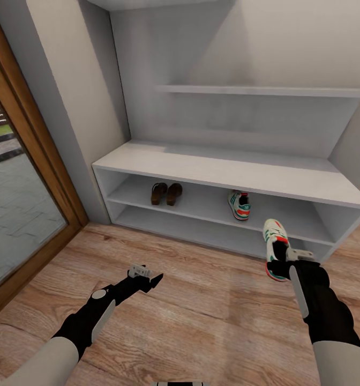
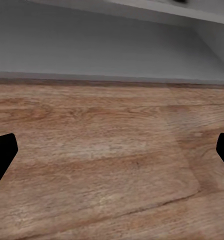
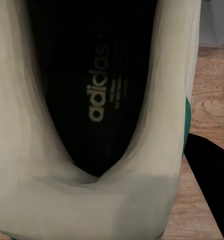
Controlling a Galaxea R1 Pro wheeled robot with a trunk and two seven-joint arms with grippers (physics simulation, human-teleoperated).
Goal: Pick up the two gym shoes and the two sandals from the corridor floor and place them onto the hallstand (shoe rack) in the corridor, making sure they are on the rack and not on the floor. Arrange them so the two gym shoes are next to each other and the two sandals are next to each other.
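The right gripper (image 1: 280, 264) is clamped on 1 gym shoe (image 1: 275, 244), held above the corridor floor (image 1: 201, 300) just in front of the hallstand (image 1: 228, 171). In the head view the shoe points toward the rack, its heel end at the gripper and its toe farther out, the white upper with teal stripes and an orange-red patch showing. The right wrist view looks straight into the held gym shoe (image 3: 92, 125) — a dark insole with pale lettering, cream walls on each side, and a dark finger (image 3: 212, 185) against its outer side.

The other gym shoe (image 1: 239, 205) sits on the upper open shelf of the hallstand, right of centre. The 2 sandals (image 1: 166, 193) stand side by side on that same shelf, to its left, well apart from the sneaker.

The left gripper (image 1: 147, 279) hangs low over the floor, its fingers apart and holding nothing — its 2 dark fingertips (image 2: 3, 155) show at the edges of the left wrist view, with bare planks (image 2: 107, 165) between them.
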